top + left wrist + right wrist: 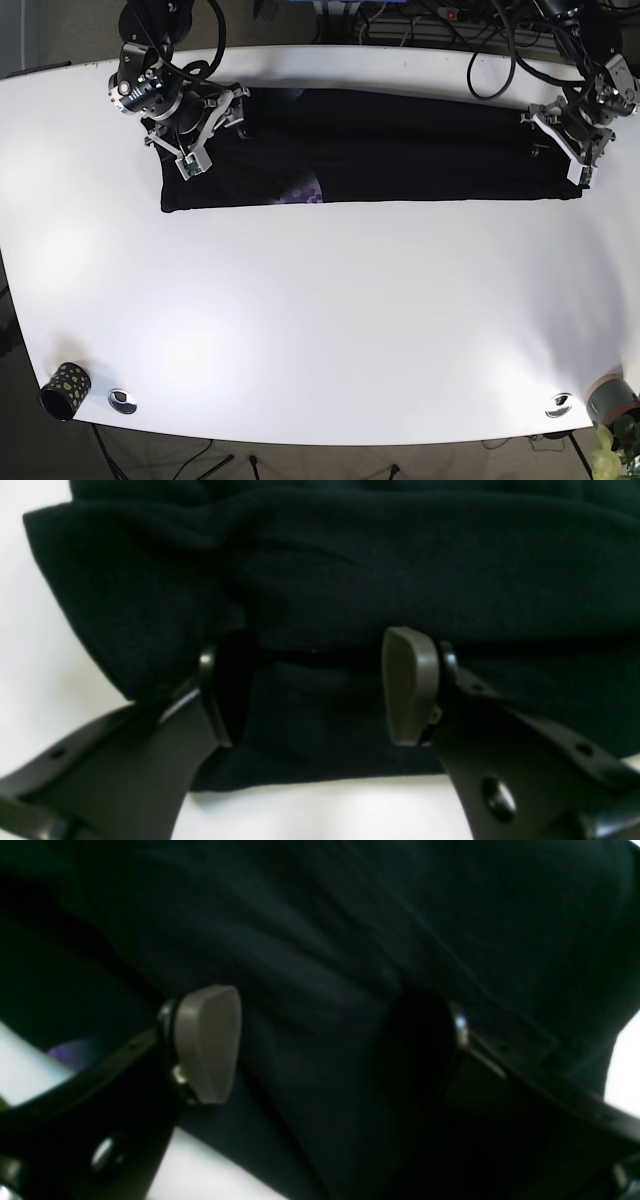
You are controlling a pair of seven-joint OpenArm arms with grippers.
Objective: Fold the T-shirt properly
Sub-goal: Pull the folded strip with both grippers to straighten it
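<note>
The dark T-shirt lies as a long folded band across the far side of the white table, with a purple print showing at its near edge. My left gripper sits at the band's right end. In the left wrist view the left gripper is part open, its fingers apart over the shirt's layered edge. My right gripper is over the band's left end. The right wrist view has the right gripper open, with dark cloth filling the gap between its fingers.
A black dotted cup stands at the near left corner. Two metal discs sit along the near edge. Cables run behind the table. A grey pot with a plant is at the near right corner.
</note>
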